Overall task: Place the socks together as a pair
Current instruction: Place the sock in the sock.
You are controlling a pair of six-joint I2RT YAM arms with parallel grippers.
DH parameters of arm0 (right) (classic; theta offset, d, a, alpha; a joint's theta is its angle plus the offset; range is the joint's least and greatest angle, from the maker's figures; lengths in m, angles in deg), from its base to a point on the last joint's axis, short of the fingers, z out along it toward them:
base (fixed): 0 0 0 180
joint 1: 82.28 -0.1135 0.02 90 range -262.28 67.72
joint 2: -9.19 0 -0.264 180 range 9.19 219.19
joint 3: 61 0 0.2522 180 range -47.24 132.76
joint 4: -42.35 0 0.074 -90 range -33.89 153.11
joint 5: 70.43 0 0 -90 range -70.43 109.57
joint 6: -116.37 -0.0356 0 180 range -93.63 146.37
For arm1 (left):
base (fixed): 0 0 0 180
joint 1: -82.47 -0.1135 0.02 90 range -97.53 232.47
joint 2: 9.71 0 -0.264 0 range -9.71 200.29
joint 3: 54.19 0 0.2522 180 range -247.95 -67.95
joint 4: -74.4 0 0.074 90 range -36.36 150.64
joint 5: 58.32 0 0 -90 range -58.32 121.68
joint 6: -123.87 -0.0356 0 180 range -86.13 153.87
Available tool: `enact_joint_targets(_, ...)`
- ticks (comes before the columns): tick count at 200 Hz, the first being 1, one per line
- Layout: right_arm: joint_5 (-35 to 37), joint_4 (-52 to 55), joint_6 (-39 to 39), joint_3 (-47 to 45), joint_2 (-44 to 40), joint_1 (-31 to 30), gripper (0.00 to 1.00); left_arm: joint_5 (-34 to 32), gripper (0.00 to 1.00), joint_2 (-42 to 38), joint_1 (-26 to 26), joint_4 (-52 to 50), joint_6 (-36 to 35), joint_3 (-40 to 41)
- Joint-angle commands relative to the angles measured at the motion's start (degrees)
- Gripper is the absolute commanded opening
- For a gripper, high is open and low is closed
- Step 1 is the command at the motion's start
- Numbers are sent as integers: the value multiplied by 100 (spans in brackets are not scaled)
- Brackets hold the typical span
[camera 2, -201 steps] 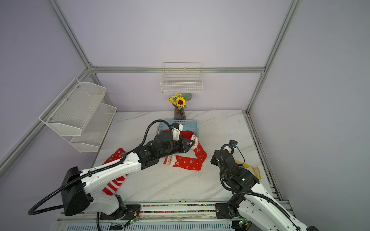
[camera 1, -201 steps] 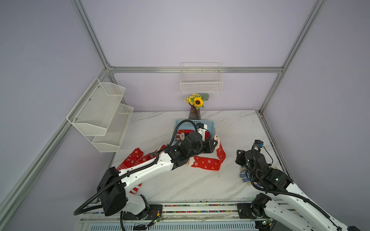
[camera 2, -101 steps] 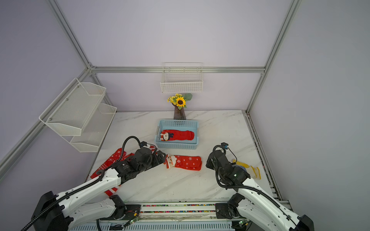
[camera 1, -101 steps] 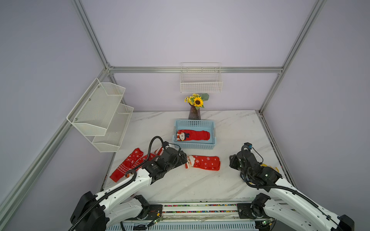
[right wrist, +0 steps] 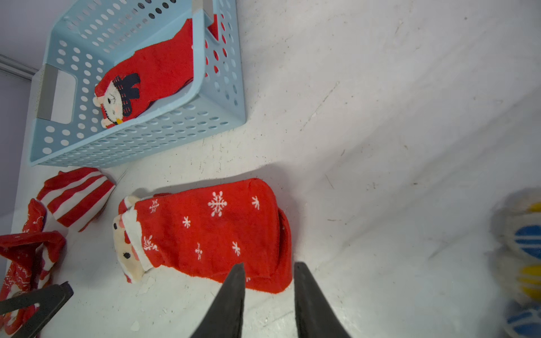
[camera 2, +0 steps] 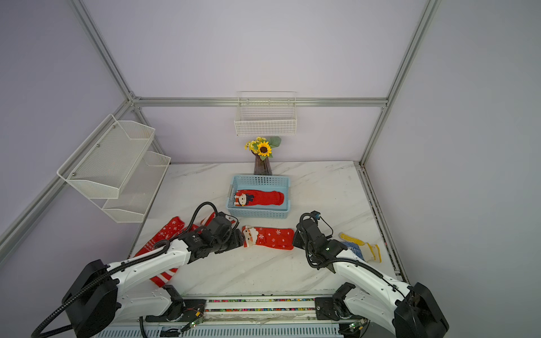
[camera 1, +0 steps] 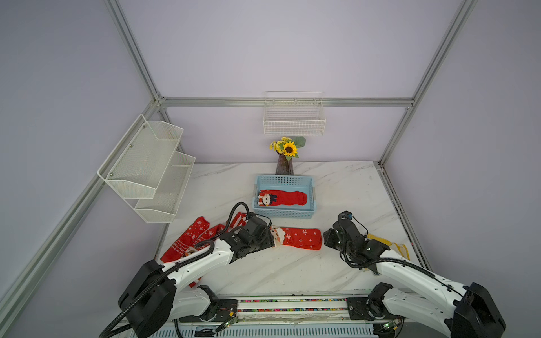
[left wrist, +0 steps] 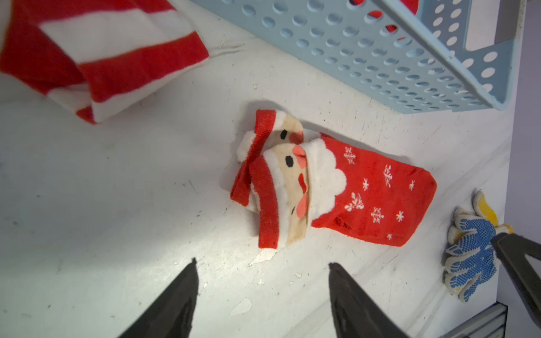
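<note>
Santa socks (camera 1: 301, 238) lie on the table (camera 1: 336, 187) before the basket (camera 1: 282, 215), which holds another sock (camera 1: 288, 198).

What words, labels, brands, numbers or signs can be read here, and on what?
None can be read.
The red knitted Santa socks, the light blue perforated plastic basket and the blue and yellow dotted gloves bear only pictures and patterns.
Any marking on the white and black robot arms is too small to read.
</note>
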Motion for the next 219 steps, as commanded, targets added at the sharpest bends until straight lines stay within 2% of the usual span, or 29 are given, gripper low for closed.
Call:
enact_joint_targets(1, -116, -741, -35, -77, 280, 134, 32, 324, 64, 75, -23, 550, 75, 194)
enact_joint_targets(30, -131, -1049, 52, -41, 745, 266, 32, 446, 64, 262, -18, 717, 197, 333)
enact_joint_targets(64, -227, -1356, 162, -29, 1032, 422, 32, 622, 59, 424, -19, 1065, 331, 469)
enact_joint_targets(80, -278, -1462, 247, -9, 1167, 489, 32, 673, 54, 490, -19, 1239, 406, 509)
enact_joint_targets(120, -506, -1722, 331, 41, 1584, 617, 33, 751, 52, 715, -19, 1579, 553, 663)
enact_joint_targets(193, -566, -1954, 421, 134, 2052, 691, 31, 718, 44, 867, -19, 1696, 519, 563)
enact_joint_targets(219, -610, -2007, 512, 198, 2186, 701, 31, 703, 42, 1217, -20, 1702, 471, 438)
